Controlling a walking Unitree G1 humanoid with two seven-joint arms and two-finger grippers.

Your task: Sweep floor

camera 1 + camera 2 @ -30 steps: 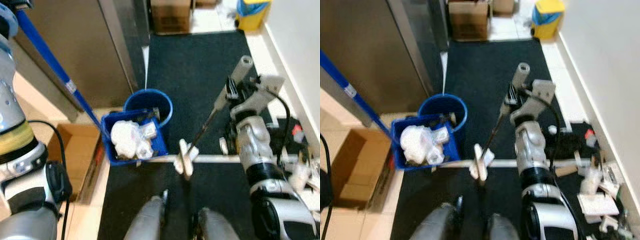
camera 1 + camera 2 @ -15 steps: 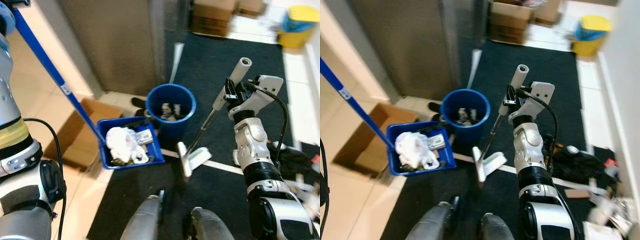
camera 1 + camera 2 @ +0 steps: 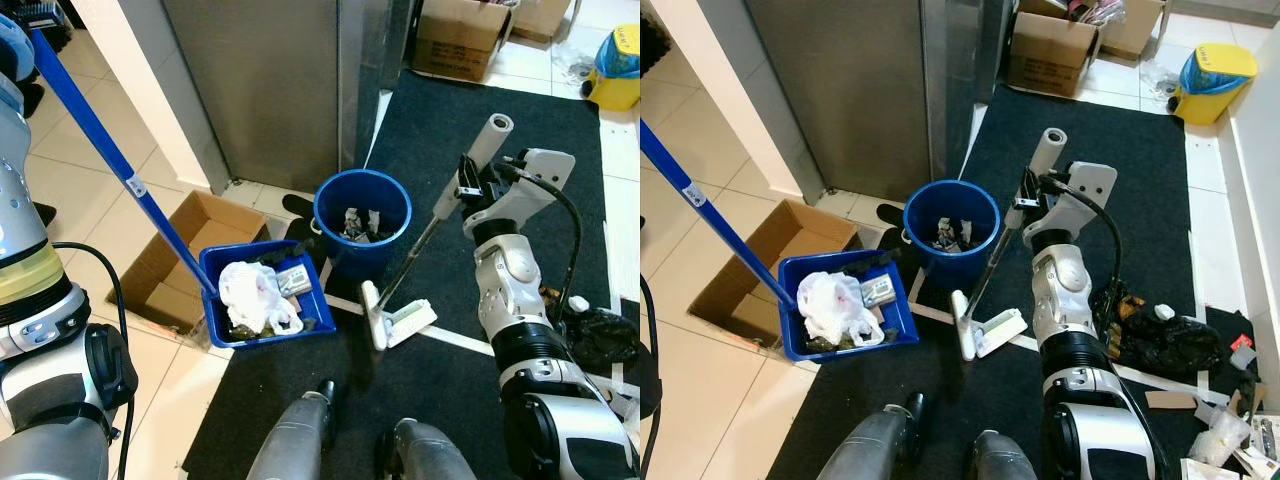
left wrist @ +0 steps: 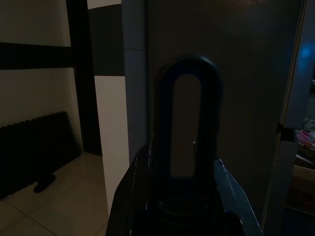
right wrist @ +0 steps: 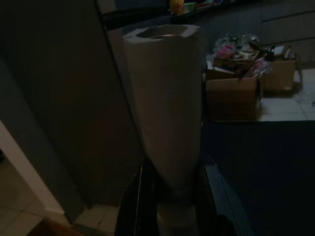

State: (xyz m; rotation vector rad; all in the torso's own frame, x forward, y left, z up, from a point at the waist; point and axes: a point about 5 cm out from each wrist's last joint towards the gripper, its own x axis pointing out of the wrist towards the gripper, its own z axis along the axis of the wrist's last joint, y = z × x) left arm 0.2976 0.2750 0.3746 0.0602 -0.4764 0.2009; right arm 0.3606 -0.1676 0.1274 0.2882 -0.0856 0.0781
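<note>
On the left, the left gripper (image 4: 184, 216) is closed around the looped end of the blue handle (image 3: 110, 150) of the dustpan. This handle is long and runs on a slant from high at the robot's left shoulder down to the blue dustpan (image 3: 262, 293), which sits on the tiled floor at the edge of the black mat (image 3: 470, 130). The pan is already loaded with a white plastic bag (image 3: 250, 292) and small scraps. An open cardboard box (image 3: 180, 262) lies just beside the pan on its left side.

In the middle, the blue bucket (image 3: 362, 218) stands on the mat edge, behind the dustpan and near it, with some rubbish inside.

On the right, the right gripper (image 5: 172, 206) grips the grey handle of the broom (image 3: 1002, 250) just below its top. The long axis of the broom leans from the gripper, forward of the robot, down and toward the robot's feet. Its white head (image 3: 395, 318) rests on the mat, between the dustpan and the right arm, just in front of the feet.

The head lies to the right of the pan's mouth, apart from it, so the next stroke probably has to go leftward, toward the pan. The right arm is the one that must do this, while the left arm keeps the pan steady. More litter (image 3: 1160, 345) lies on the mat at the far right.
</note>
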